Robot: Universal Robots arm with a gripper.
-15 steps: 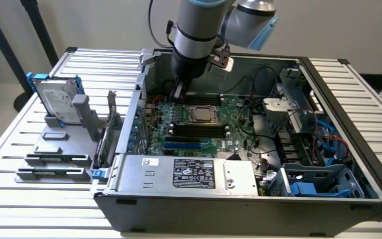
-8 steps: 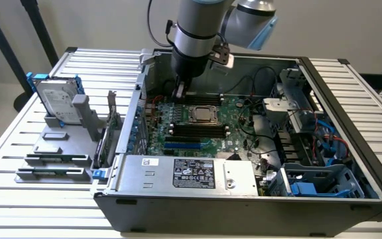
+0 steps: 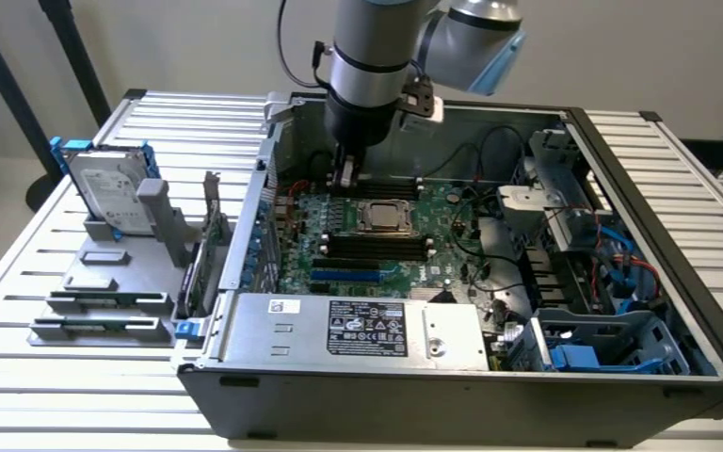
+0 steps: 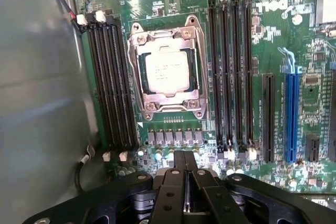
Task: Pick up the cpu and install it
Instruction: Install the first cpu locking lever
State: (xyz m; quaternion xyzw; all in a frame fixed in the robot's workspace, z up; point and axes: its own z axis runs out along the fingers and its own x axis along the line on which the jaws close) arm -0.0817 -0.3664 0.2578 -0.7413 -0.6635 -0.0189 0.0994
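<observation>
Arm [image 3: 368, 56] cut off at exterior view's top edge. PSU label [image 3: 367, 328] print too small to read. CPU [image 4: 169, 72] markings blurred. Blue slot's [image 4: 290, 114] far end clear of gripper [image 4: 186, 174].

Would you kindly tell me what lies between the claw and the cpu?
In the wrist view, a row of small grey components on the green motherboard lies between the shut claw and the cpu in its socket.
</observation>
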